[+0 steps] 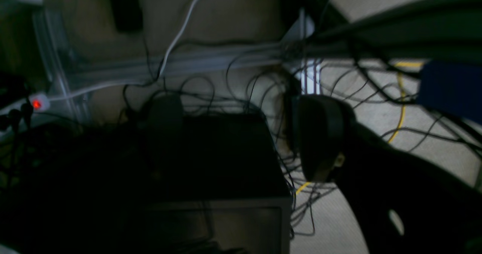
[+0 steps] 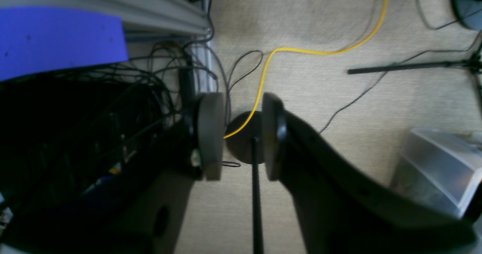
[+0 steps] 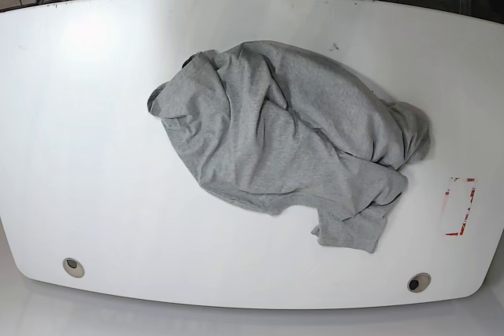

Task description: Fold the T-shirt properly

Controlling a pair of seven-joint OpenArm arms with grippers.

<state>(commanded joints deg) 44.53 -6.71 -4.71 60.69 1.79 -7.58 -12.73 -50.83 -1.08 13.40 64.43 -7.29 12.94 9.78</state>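
1. My right gripper (image 2: 241,133) shows its 2 pads parted with nothing between them, above carpet (image 2: 320,20) and a yellow cable (image 2: 301,51).
2. My left gripper (image 1: 320,137) is too dark; I cannot tell its state.
3. A clear plastic bin (image 2: 437,171) sits nearby, contents unclear.
4. The T-shirt (image 3: 291,143) lies crumpled mid-table (image 3: 94,155).

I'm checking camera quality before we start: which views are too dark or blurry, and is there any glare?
Left wrist view: very dark and soft, with the cables smeared. Right wrist view: brighter, but the right end effector is out of focus. Base view: sharp on the T-shirt, with a glare patch on the table.
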